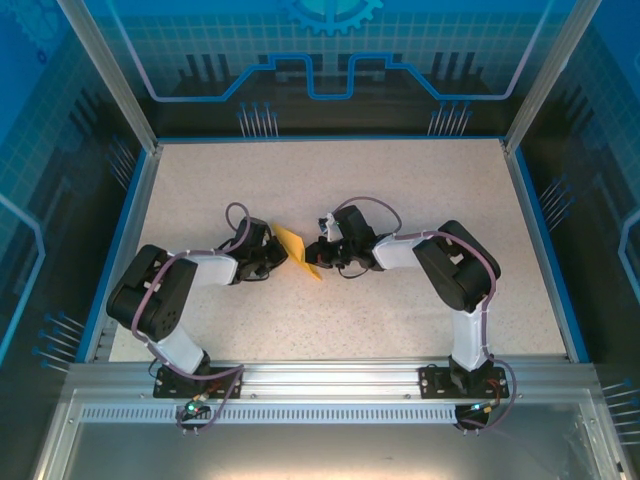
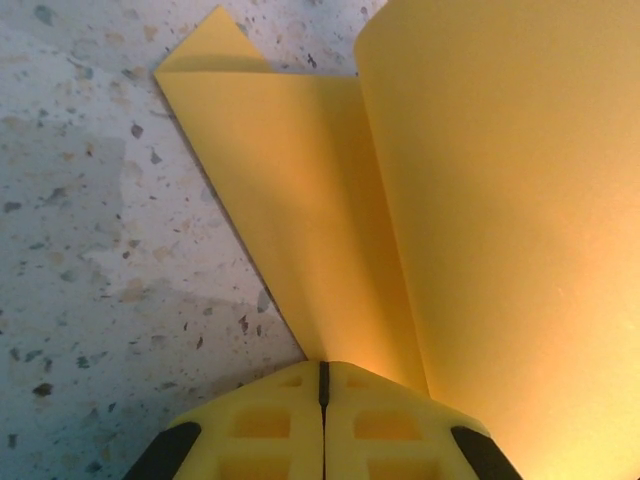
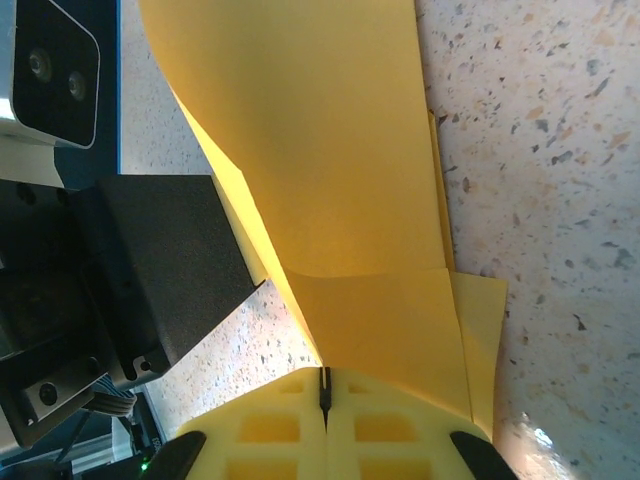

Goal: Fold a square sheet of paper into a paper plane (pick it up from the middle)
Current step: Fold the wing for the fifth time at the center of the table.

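Pale speckled stone-look tabletop (image 1: 400,190), edged by a thin blue border (image 1: 330,138). Enclosed by translucent blue wall panels printed with grid and circuit-line graphics (image 1: 330,50), framed in silver aluminium posts (image 1: 105,70). Ribbed silver aluminium rail (image 1: 330,378) along the near edge. Evenly, brightly lit.

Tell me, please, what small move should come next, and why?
Probably lower the raised flap onto the flat layer and press the crease: both sets of jaws are shut on the yellow paper, which is partly folded with one flap curling upward.
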### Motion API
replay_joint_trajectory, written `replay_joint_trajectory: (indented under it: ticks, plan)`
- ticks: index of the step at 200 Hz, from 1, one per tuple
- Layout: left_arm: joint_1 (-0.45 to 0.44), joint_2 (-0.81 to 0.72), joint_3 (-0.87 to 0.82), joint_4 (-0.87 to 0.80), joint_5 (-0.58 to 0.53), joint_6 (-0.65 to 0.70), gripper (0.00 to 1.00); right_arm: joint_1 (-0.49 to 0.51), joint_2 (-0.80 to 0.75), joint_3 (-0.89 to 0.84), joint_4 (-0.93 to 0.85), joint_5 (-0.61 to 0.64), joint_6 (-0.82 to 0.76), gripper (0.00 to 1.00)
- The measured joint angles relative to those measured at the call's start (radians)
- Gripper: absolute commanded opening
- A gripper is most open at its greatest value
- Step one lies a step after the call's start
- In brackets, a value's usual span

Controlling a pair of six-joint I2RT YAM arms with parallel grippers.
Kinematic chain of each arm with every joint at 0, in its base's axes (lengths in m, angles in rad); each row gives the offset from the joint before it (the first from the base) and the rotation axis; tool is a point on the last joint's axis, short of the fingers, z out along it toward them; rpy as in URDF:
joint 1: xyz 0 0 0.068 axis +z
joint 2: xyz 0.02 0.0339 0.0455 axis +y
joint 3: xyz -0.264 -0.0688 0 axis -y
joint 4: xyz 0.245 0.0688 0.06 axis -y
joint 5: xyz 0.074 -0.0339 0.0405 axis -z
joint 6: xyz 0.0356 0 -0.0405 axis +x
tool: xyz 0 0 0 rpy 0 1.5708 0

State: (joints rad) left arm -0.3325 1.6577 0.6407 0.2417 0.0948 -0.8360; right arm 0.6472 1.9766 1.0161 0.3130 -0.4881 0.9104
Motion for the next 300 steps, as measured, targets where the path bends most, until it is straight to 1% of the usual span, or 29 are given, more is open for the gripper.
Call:
replay_joint_trajectory:
  ticks: [24,78,133,162,243,268,300]
  plan:
    - [0.0,0.0,0.002,0.003,0.0,0.007,0.11,0.0,0.0,-0.002,0.01,0.002,0.026,0.0]
    - [0.0,-0.008,-0.009,0.08,0.0,0.008,0.13,0.007,-0.001,-0.008,0.002,0.04,0.04,0.0]
    - [0.0,-0.018,-0.016,0.1,-0.002,0.005,0.05,0.007,-0.002,-0.008,-0.007,0.054,0.04,0.0]
    - [0.0,-0.004,-0.016,0.103,-0.013,-0.001,0.03,0.007,-0.002,-0.008,-0.006,0.054,0.04,0.0]
    - [0.0,0.033,-0.011,0.105,-0.02,0.002,0.04,0.007,-0.002,-0.007,0.008,0.009,0.039,0.0]
    - [0.0,0.048,0.007,0.103,-0.016,0.008,0.03,0.008,-0.002,0.022,-0.063,0.038,-0.023,0.08]
    - [0.0,0.072,0.034,0.1,0.001,0.027,0.03,0.008,-0.002,0.073,-0.16,0.099,-0.169,0.18]
